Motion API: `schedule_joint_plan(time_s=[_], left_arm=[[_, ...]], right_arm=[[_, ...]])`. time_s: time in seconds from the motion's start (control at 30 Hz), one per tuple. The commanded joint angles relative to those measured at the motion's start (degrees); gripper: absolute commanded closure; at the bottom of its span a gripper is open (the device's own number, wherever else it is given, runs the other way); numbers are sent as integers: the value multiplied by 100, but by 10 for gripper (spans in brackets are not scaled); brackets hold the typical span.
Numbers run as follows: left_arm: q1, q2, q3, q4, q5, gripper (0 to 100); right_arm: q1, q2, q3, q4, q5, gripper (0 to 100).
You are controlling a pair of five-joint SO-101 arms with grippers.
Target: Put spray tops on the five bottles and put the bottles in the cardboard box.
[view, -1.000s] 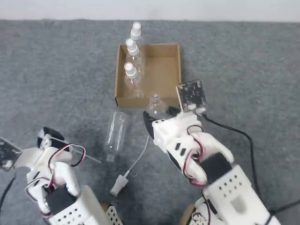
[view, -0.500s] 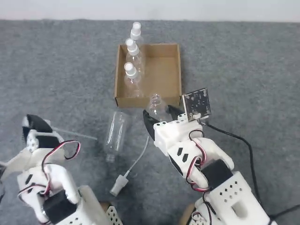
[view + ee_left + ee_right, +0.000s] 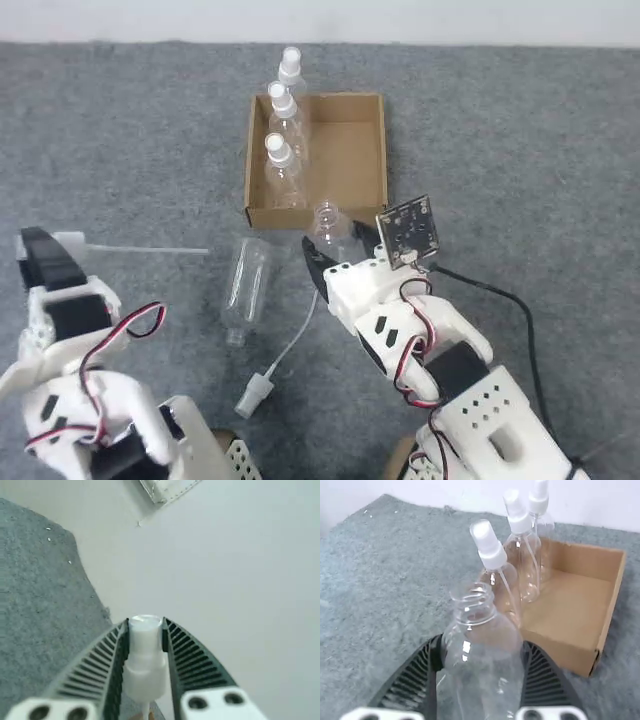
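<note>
An uncapped bottle [image 3: 480, 645] is held upright in the right hand [image 3: 338, 243], just outside the near wall of the cardboard box [image 3: 355, 150]. Three capped bottles [image 3: 283, 170] are stood along one wall of the box. A spray top [image 3: 145, 660] is clamped in the left hand [image 3: 145, 625], well apart from the box. A second uncapped bottle [image 3: 243, 285] and a loose spray top [image 3: 255, 393] are laid on the grey, carpet-textured tabletop [image 3: 520, 150], which is bounded by a white wall [image 3: 450, 20]. In the high view, the held bottle's lower body is covered by the right hand. The clamped top's dip tube [image 3: 150, 249] is shown in the high view, and the held bottle's threaded neck in the right wrist view.
</note>
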Motion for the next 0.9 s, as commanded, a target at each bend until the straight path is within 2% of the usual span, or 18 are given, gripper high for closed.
schedule_joint_plan(time_s=[0.0,0.2,0.37,0.53,0.73,0.87], left_arm=[[-18,-132,-251,-158,273,987],[-18,-132,-163,-149,510,987],[0,-141,-145,-149,510,987],[18,-141,-136,-141,510,987],[607,-141,-163,132,475,987],[668,-141,-171,132,475,987]], right_arm=[[-189,-242,352,-901,141,993],[-558,-242,976,-1754,879,993],[-585,-189,1240,-2246,1196,992],[-716,-180,1327,-2334,1547,992],[-901,-180,1468,-2360,1987,992],[-910,-180,1468,-2360,2251,992]])
